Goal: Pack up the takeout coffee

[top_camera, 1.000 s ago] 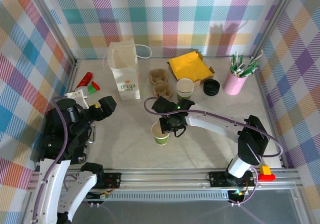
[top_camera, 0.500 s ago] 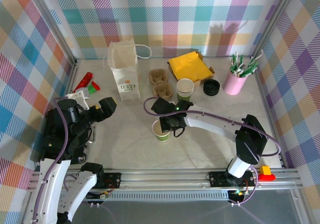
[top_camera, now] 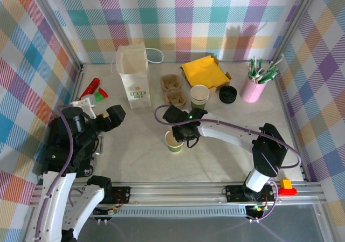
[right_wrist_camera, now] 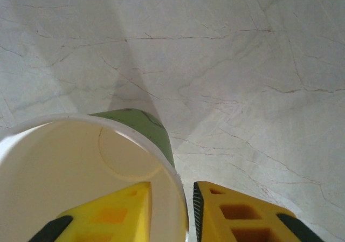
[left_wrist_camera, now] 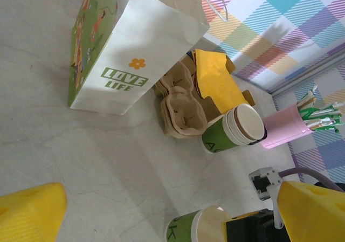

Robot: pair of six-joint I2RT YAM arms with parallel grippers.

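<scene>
Marbled bench (right_wrist_camera: 242, 64) lies beneath the right gripper (right_wrist_camera: 171, 193), which straddles the lidless cup (right_wrist_camera: 70, 161) rim, pinch unclear; best withdraw straight upward.

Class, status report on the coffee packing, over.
Left hand open, apart. Right hand slightly open astride lidless cup rim. White paper bag upright, way clear.

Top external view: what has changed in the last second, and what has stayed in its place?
The right gripper, its fingers astride the rim of the lidless paper cup, nudged that cup slightly toward the far wall, and the arm's elbow swung a little left. Its jaws now stand slightly apart around the rim. The open left gripper, the white paper bag and the stacked cups stayed put.
</scene>
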